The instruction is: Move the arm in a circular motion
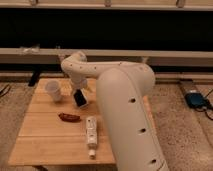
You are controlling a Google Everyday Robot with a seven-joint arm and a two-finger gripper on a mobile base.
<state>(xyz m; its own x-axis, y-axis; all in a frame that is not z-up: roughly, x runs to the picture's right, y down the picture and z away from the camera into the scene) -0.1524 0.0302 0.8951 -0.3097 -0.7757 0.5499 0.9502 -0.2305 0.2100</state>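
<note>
My cream-white jointed arm (125, 100) rises from the lower right, bends at a thick elbow and reaches left over a small wooden table (40, 125). Its segments are dotted with small dark holes. The arm tapers to the gripper (80, 99), a cream-white piece hanging just above the table's middle back, right of a white cup (53, 91).
A dark reddish-brown flat object (69, 117) lies on the table's middle. A white bottle (91, 131) lies on its side near the front edge. A long counter ledge (165, 55) runs behind. A blue object (196, 100) sits on the speckled floor at right.
</note>
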